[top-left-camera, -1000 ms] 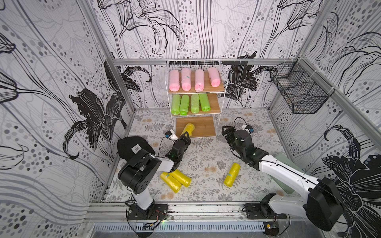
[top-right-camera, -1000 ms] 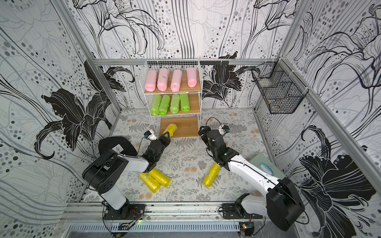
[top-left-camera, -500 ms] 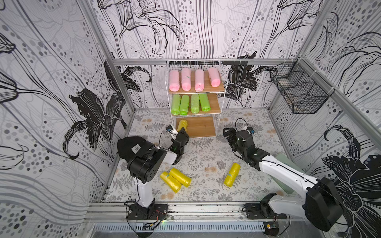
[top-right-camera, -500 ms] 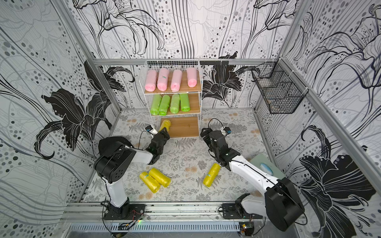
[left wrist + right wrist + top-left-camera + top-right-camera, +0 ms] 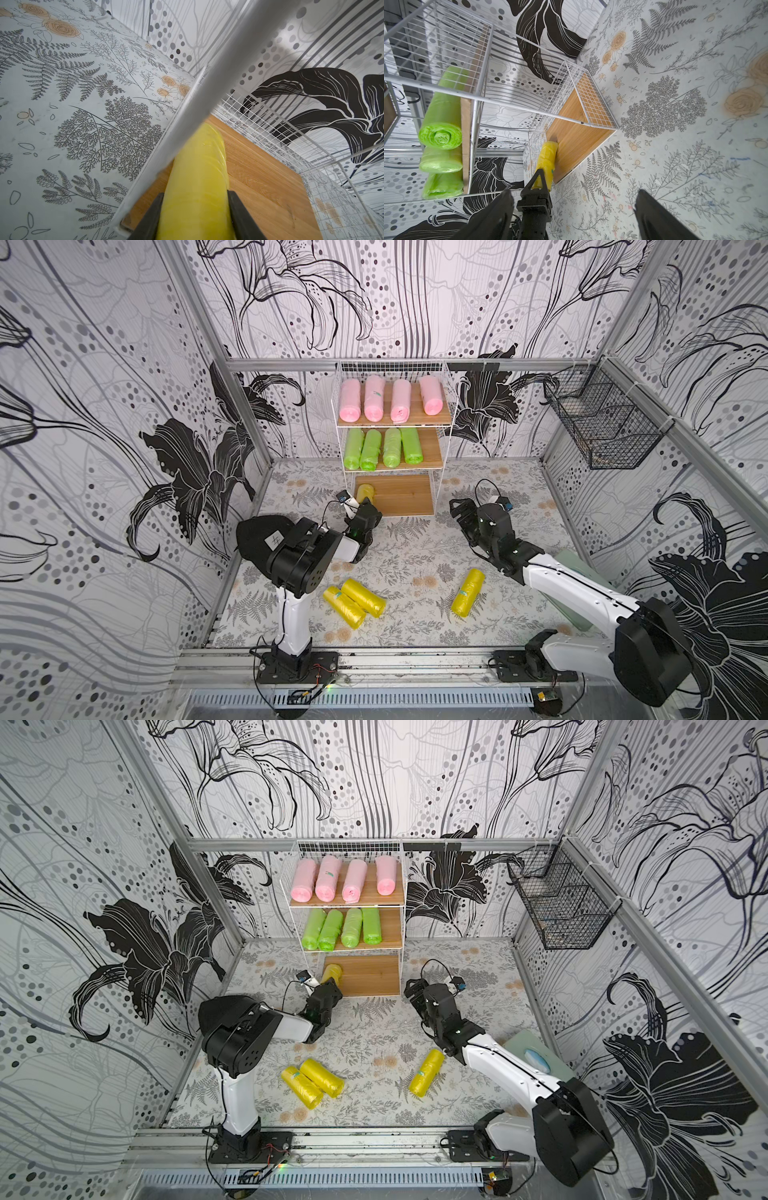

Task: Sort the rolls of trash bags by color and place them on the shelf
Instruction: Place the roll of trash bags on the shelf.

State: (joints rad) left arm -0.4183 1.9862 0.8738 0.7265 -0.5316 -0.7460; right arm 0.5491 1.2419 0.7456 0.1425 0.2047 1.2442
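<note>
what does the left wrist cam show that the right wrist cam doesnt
Only left wrist: both black fingers of the left gripper pinching the yellow plastic roll, a blurred white post crossing it.
Only right wrist: light green plastic rolls on a higher board, and the right gripper open and empty.
Both: that yellow roll over the bottom wooden board of the white wire-grid shelf.

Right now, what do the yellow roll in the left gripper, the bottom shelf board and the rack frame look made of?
The yellow roll: thin glossy plastic film, going by wrinkles and sheen. The bottom board: wood or wood-look laminate, matte, grain visible. The rack frame: probably white-coated metal wire; thin grid.
</note>
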